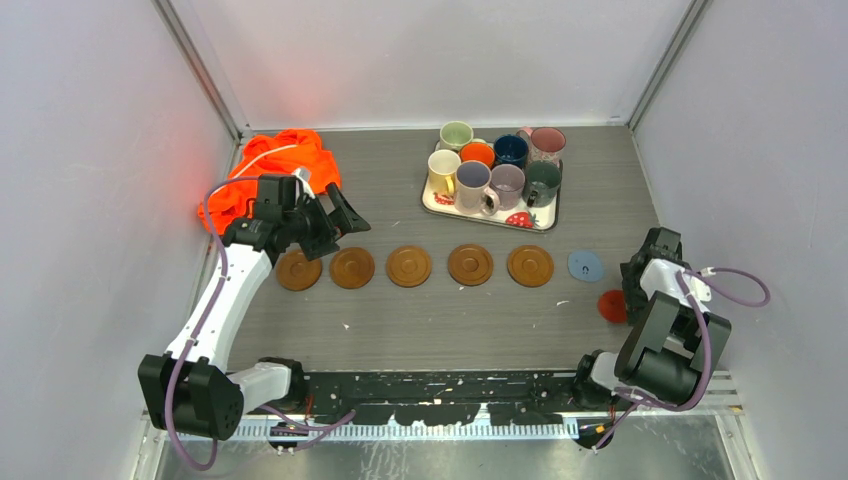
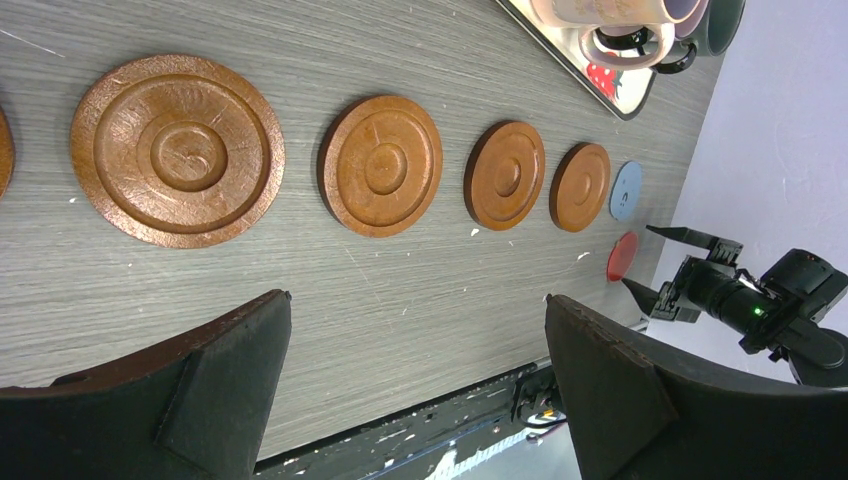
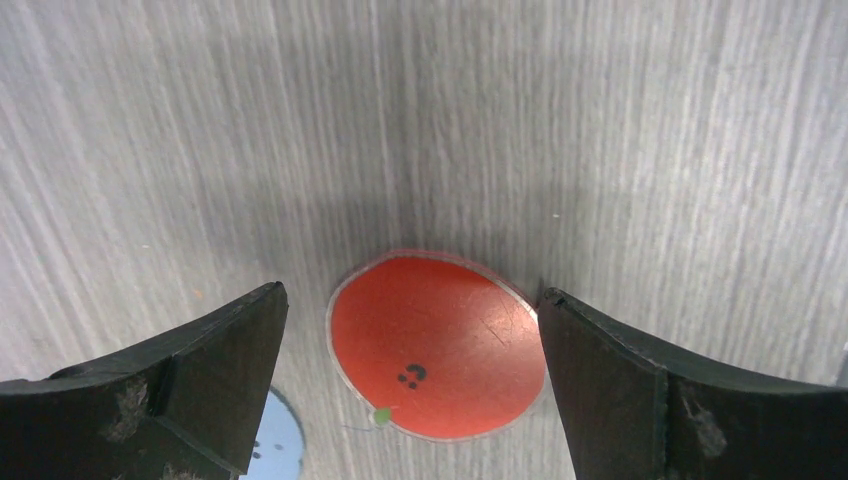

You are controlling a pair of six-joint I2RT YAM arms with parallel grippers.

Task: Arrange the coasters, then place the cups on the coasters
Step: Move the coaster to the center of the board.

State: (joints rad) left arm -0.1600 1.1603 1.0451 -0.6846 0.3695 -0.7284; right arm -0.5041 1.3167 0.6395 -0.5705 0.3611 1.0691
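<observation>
Five brown wooden coasters [image 1: 409,265] lie in a row across the table, the leftmost [image 1: 298,270] below my left gripper [image 1: 340,228]. The left gripper [image 2: 417,298] hangs open over bare table, and the coasters [image 2: 380,165] lie beyond its tips. A light-blue coaster [image 1: 585,265] ends the row. The red coaster [image 3: 437,345] lies flat between the fingers of my open right gripper [image 3: 412,290], which do not grip it. Several cups [image 1: 473,180] stand on the strawberry-print tray [image 1: 437,200].
An orange cloth [image 1: 275,170] is bunched at the back left, behind the left arm. The light-blue coaster [image 3: 272,440] shows beside the right gripper's left finger. White walls enclose the table on three sides. A black rail [image 1: 440,385] runs along the near edge.
</observation>
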